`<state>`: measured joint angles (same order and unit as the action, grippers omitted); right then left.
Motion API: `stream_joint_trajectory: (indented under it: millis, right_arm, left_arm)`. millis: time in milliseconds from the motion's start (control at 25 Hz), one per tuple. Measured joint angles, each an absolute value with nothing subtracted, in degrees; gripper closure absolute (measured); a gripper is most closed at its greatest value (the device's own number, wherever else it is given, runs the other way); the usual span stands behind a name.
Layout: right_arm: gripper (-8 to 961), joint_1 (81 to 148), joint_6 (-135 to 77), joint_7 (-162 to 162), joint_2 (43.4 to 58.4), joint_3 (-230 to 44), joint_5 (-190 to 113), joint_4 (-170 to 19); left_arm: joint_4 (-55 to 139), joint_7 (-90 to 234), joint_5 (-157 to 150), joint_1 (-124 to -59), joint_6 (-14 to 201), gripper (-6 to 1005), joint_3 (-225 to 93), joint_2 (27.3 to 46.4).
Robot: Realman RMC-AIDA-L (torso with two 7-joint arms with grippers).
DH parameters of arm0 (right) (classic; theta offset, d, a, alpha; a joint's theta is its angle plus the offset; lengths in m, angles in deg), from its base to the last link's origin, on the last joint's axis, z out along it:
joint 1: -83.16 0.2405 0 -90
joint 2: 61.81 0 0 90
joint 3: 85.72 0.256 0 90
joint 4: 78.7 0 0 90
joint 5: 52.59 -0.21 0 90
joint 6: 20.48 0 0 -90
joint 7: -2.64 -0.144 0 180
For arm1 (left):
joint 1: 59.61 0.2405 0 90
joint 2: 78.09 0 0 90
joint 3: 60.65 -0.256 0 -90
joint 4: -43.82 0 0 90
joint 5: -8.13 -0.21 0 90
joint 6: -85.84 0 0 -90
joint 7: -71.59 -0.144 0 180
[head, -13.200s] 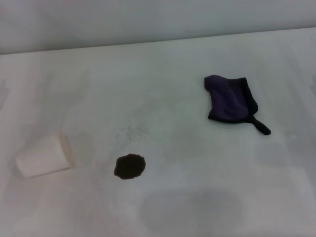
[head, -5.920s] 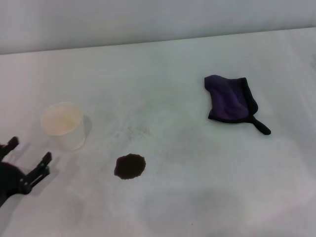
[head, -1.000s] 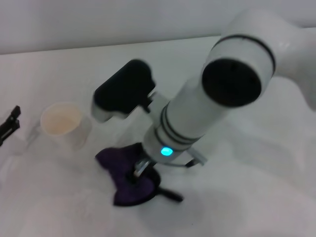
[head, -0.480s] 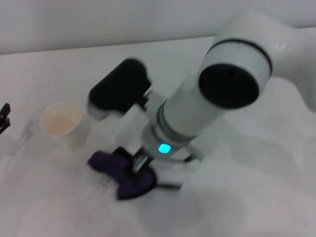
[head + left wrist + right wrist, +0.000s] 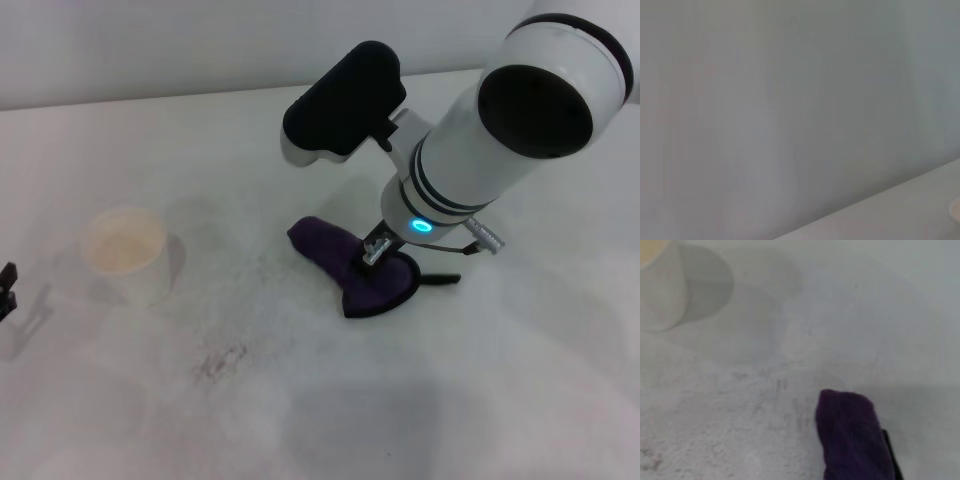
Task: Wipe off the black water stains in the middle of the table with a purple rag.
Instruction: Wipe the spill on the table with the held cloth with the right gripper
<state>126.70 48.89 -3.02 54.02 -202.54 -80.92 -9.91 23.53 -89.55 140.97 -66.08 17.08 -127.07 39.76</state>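
The purple rag [image 5: 350, 265] lies bunched on the white table [image 5: 500, 390], right of the middle. My right gripper [image 5: 375, 250] presses down on it and is shut on it, with the white arm above. The rag also shows in the right wrist view [image 5: 852, 437]. The round black blot no longer shows; only a faint dark smear [image 5: 222, 362] lies left of and nearer than the rag, also seen in the right wrist view [image 5: 650, 457]. My left gripper [image 5: 6, 290] shows only as a black tip at the left edge.
A white paper cup [image 5: 128, 252] stands upright at the left, well away from the rag; it also shows in the right wrist view [image 5: 660, 285]. The left wrist view shows the grey wall, a strip of the table and a bit of the cup.
My right arm has dragged the rag away to the right and farther back, off the stain spot. Only a faint smear is left where the rag was. The left gripper has moved down.
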Motion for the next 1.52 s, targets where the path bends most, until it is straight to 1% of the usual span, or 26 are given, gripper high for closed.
stream_joint_trajectory:
  millis: [120,280,680,840,1160,1520]
  right_arm:
    - [858,127.18,48.48,-2.67,54.35,-204.93,-84.22,-9.53]
    - [858,129.12,44.89,-2.69,54.36,-209.92,-92.53,-9.17]
    - [858,137.62,35.26,-1.54,54.38,-223.05,-114.12,-13.04]
    - [861,139.64,32.51,-1.30,54.40,-224.78,-115.38,-14.72]
    - [857,136.96,38.86,-1.88,54.38,-214.85,-100.99,-16.04]
    - [853,129.52,48.47,-1.30,53.90,-199.45,-80.68,-14.77]
  left_arm:
    - [23.82,-89.58,140.97,-65.88,17.44,112,-126.77,39.95]
    - [23.84,-89.60,141.00,-66.41,18.04,112,-126.73,39.95]
    - [23.84,-90.30,140.56,-68.01,18.18,112,-126.66,40.03]
    - [23.84,-90.30,140.04,-67.99,18.22,112,-126.65,40.04]
    - [24.04,-90.30,139.91,-67.25,19.58,112,-126.66,40.04]
    - [24.05,-90.31,139.88,-67.67,22.30,112,-124.59,40.03]
